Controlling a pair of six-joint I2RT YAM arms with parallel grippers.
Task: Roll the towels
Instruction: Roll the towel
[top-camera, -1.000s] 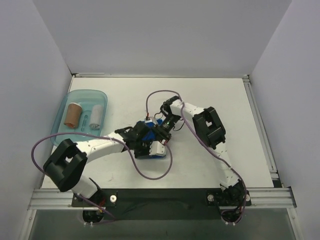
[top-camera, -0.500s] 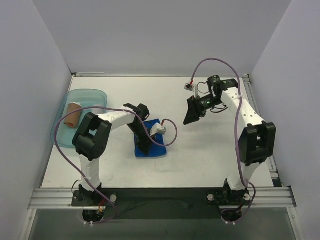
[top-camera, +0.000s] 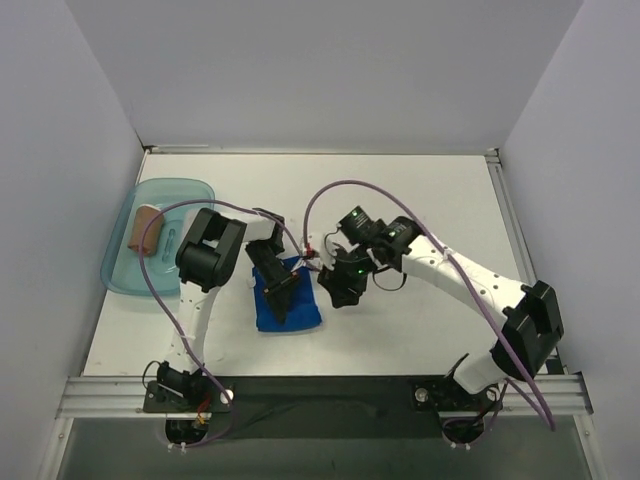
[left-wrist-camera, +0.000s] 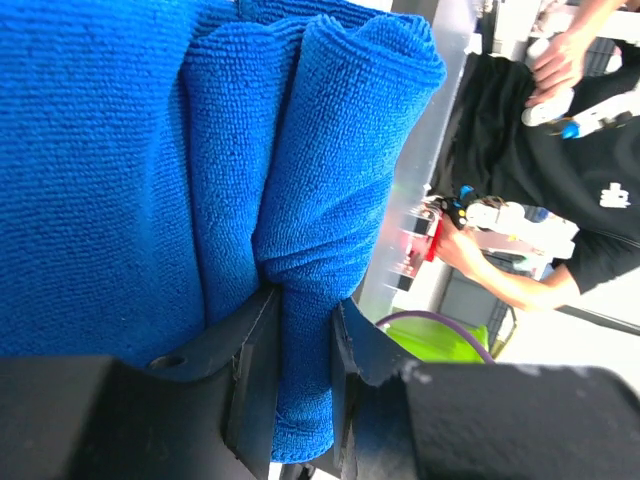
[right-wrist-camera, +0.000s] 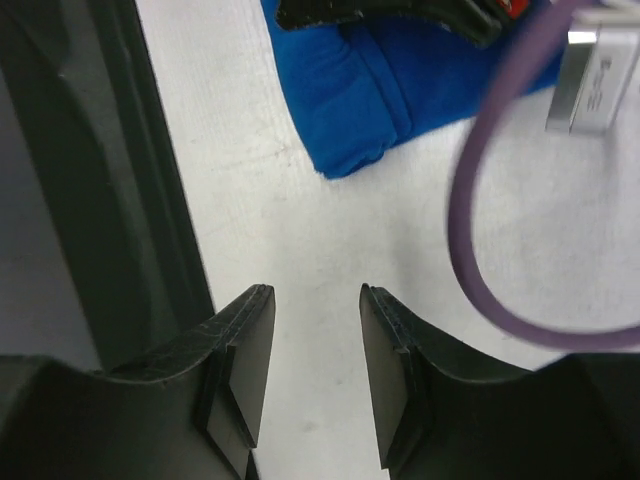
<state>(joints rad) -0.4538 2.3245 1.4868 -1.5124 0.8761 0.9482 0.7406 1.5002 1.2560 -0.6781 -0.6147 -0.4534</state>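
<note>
We are recording the blue towel mid-table, part-folded, long axis running roughly near-to-far. The left claw is clamping a thick rolled ridge of it, the fold lying lengthwise between the fingers. The right claw is hovering parted and empty just right of the towel, over bare table; left is the nearer arm. The cloth is presenting as soft looped terry, bulging in rounded pleats. A tan towel is sitting in the teal tray.
</note>
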